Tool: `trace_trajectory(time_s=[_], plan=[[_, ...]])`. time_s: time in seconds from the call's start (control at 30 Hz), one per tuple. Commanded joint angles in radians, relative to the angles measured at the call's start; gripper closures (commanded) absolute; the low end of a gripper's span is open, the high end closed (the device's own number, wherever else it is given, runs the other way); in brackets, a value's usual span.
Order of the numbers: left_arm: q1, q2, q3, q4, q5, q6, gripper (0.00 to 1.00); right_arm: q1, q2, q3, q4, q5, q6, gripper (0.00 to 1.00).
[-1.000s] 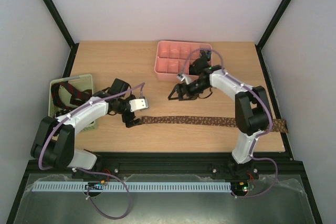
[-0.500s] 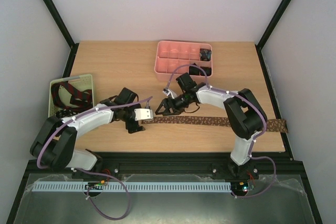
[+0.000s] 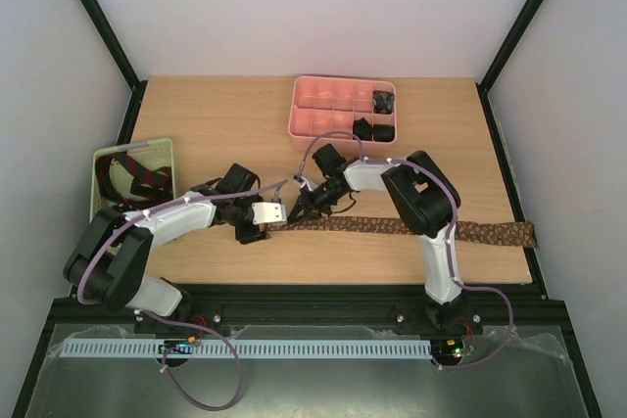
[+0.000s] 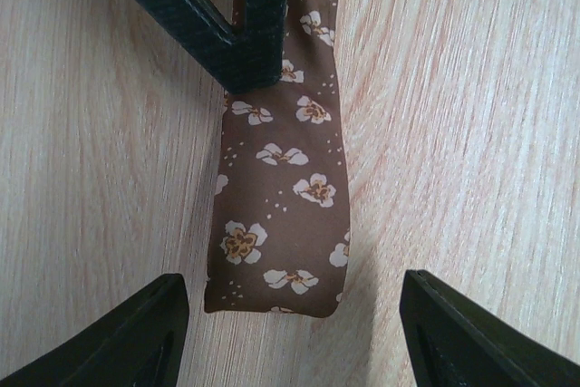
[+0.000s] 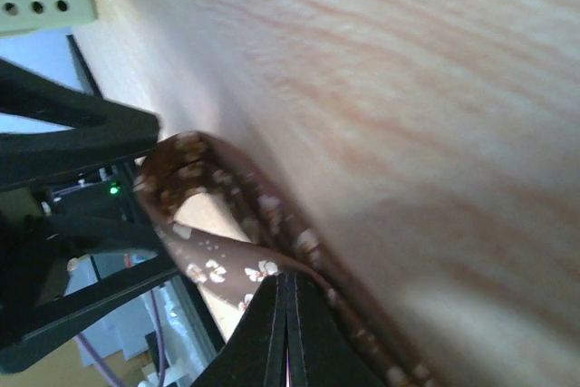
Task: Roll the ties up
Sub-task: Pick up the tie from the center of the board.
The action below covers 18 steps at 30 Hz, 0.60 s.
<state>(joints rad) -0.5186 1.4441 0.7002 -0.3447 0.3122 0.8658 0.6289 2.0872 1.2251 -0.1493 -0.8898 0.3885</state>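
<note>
A brown tie (image 3: 411, 228) with pale flowers lies flat across the near part of the table. Its narrow end (image 4: 281, 224) sits between my left gripper's (image 4: 292, 295) two fingers, which stand apart on either side without touching it; the left gripper is open. My right gripper (image 5: 286, 283) is shut on the fabric just behind that end, and the brown tie (image 5: 217, 265) curls up into a small loop there. From above, both grippers (image 3: 272, 216) (image 3: 299, 209) meet at the tie's left end. Black coiled ties (image 3: 382, 102) sit in the pink tray.
The pink compartmented tray (image 3: 318, 110) stands at the back centre. A pale green slotted basket (image 3: 162, 151) at the left edge holds a red-striped tie (image 3: 147, 175). The brown tie's wide end (image 3: 524, 234) reaches the table's right edge.
My right arm swung from the pink tray down to the tie's left end and shut on it. My left gripper slid right to the same end and its jaws narrowed somewhat.
</note>
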Motion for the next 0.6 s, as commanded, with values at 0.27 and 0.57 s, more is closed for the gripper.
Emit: trace_trajectory(time_s=[0.27, 0.57], plan=[[0.002, 0.066, 0.025, 0.01, 0.027, 0.018, 0.59, 0.006, 0.097, 0.029, -0.149, 0.081, -0.111, 0.99], [-0.02, 0.018, 0.133, -0.043, 0.176, -0.063, 0.66, 0.006, 0.083, 0.048, -0.157, 0.089, -0.109, 0.99]])
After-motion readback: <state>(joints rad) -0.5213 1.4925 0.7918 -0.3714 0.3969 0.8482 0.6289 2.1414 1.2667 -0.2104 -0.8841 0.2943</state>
